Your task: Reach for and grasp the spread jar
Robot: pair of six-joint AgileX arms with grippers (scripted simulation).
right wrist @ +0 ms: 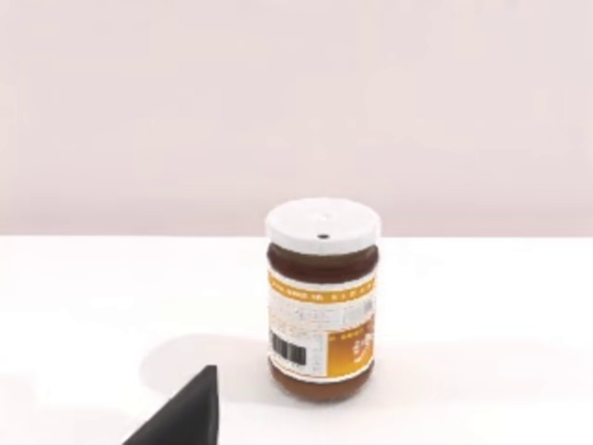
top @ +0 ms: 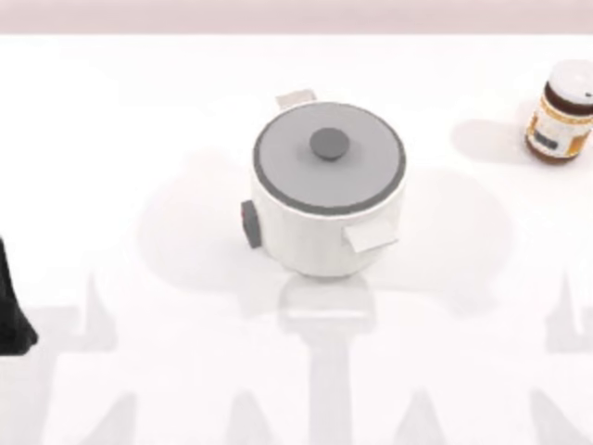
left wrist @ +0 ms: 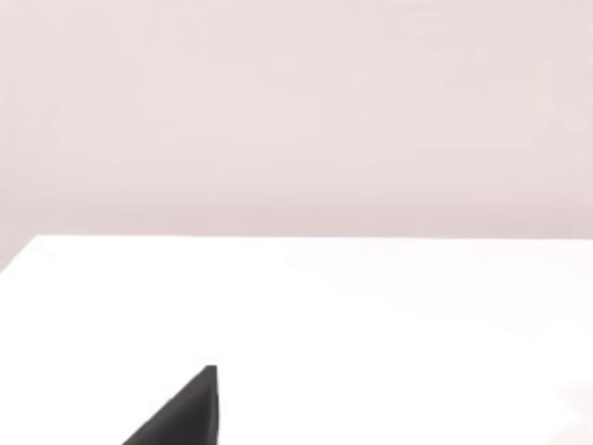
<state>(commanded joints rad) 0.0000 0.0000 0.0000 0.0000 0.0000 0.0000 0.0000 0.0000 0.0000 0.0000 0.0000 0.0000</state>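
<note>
A white table (top: 111, 139) was seen from above. Near its middle stood a large white pot (top: 326, 222) with a grey lid (top: 329, 158) and a small grey knob on top. The spread jar (top: 561, 113) stood upright far off at the table's right edge, toward the back, well apart from the pot; it was a small jar of dark brown spread with a white lid and an orange-and-white label.

In the right wrist view, the spread jar (right wrist: 322, 301) stood straight ahead of the camera, untouched, with only a dark tip of the right tool (right wrist: 181, 413) showing at the frame's edge. Whether that tool's fingers were apart or together could not be told. From above, the right arm was out of sight.

The left arm (top: 11, 306) sat at the table's left edge, seemingly parked; its wrist view showed only bare table and a dark tip of the left tool (left wrist: 181, 413), its fingers likewise unreadable.

The reach looked barely begun. The next move would call for the right tool to advance on the jar, fingers wide enough to straddle its body, then close below the lid.
</note>
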